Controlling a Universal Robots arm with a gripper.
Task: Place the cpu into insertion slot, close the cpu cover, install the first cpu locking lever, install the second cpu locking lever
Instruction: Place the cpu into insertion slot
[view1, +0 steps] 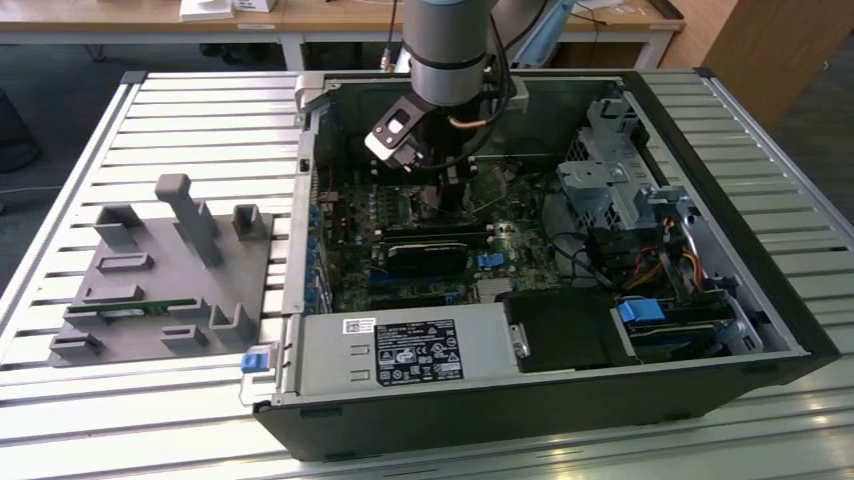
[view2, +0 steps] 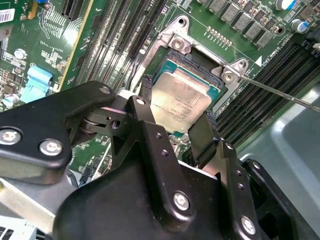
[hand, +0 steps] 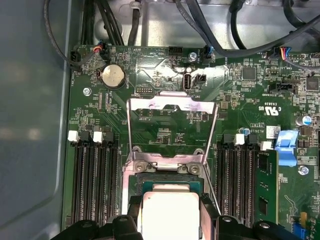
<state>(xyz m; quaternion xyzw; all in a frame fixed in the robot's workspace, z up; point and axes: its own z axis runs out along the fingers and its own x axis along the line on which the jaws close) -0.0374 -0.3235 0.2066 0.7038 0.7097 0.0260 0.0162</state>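
Note:
Inside the open computer case (view1: 534, 400), my gripper (view1: 454, 185) reaches down to the green board. In both wrist views its black fingers (view2: 146, 95) flank the cpu (view2: 182, 97), a square chip with a pale metal top, touching two opposite edges. The cpu (hand: 170, 215) sits at the insertion slot (view2: 200, 56), whose black frame shows around it, and the gripper (hand: 170, 210) is shut on it. The cpu cover (hand: 172, 102), a thin silvery frame, stands flipped open beyond the slot. A thin locking lever (view2: 280, 92) sticks out past the slot's corner, unlatched.
Black memory slots (hand: 95, 185) run along both sides of the insertion slot. A long black block (view1: 427, 255), a power supply (view1: 400, 350) and a drive cage (view1: 614, 180) crowd the case. A grey fixture (view1: 160, 270) lies on the slatted table at the exterior view's left.

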